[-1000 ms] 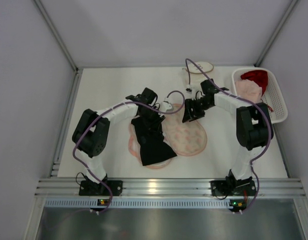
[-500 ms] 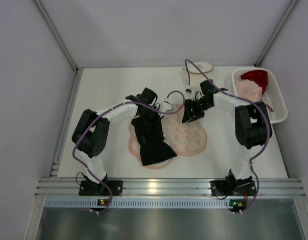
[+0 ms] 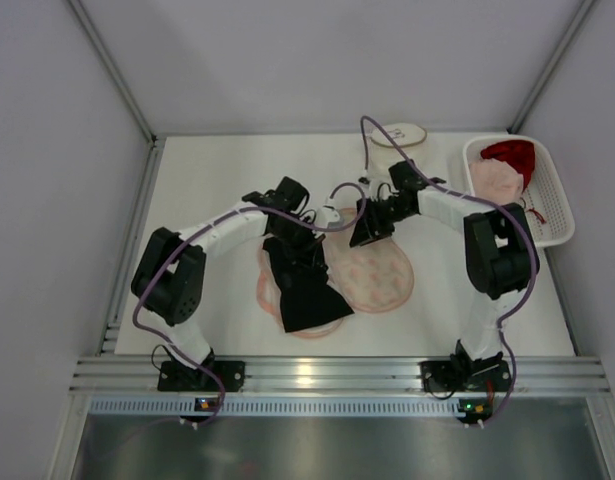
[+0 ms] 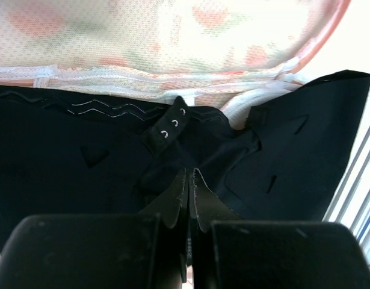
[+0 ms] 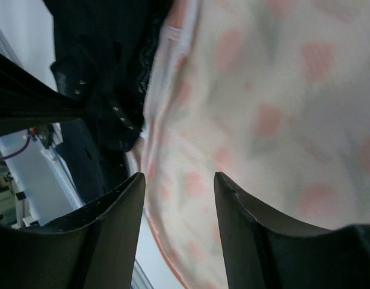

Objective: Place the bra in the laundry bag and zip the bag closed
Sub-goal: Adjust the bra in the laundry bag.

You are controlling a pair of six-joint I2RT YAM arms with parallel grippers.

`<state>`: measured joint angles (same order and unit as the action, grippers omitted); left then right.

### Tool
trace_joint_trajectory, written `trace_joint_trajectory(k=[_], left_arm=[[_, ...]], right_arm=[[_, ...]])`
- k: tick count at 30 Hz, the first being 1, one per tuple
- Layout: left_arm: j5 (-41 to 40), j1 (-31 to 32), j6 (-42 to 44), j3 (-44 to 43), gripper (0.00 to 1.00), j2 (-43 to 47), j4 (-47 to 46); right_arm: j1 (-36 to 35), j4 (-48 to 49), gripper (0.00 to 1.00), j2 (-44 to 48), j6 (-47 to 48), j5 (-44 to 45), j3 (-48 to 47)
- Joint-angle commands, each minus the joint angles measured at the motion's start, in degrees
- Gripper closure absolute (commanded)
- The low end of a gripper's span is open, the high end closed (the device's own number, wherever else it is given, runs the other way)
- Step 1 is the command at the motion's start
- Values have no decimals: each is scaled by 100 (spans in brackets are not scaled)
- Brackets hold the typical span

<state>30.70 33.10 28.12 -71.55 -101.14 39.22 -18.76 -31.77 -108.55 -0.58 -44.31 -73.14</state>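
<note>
Lying crumpled and black, the bra point(image 3: 305, 290) overlaps the pink-spotted laundry bag point(image 3: 379, 275); left gripper point(image 4: 189, 180) is shut just above it, right gripper point(image 5: 178, 180) sits spread apart, nudged left since before.

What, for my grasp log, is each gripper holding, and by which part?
Left gripper is shut above the black bra, holding nothing. Right gripper is open over the laundry bag, holding nothing.

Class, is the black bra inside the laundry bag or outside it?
Outside, at least mostly: the bra lies uncovered over the laundry bag. Tucked edge: cannot tell.
</note>
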Motion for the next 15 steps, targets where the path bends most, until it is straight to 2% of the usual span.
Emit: trace_joint_trajectory(k=[1, 7, 9, 11, 13, 15], left_arm=[[279, 12, -149, 70, 100, 490, 86], [296, 12, -44, 220, 98, 648, 112], [322, -14, -96, 290, 90, 788, 112], [340, -84, -192, 352, 76, 1007, 112], [428, -181, -324, 413, 69, 1201, 103], [498, -400, -569, 466, 62, 1448, 103]], right_arm=[[-399, 522, 50, 159, -232, -508, -112], [-664, 672, 51, -113, -495, -508, -183], [-541, 663, 51, -26, -557, -464, -183], [-314, 549, 50, 140, -461, -324, -174], [-111, 340, 48, 483, -356, -157, -130], [197, 50, 46, 738, -128, 413, -182]])
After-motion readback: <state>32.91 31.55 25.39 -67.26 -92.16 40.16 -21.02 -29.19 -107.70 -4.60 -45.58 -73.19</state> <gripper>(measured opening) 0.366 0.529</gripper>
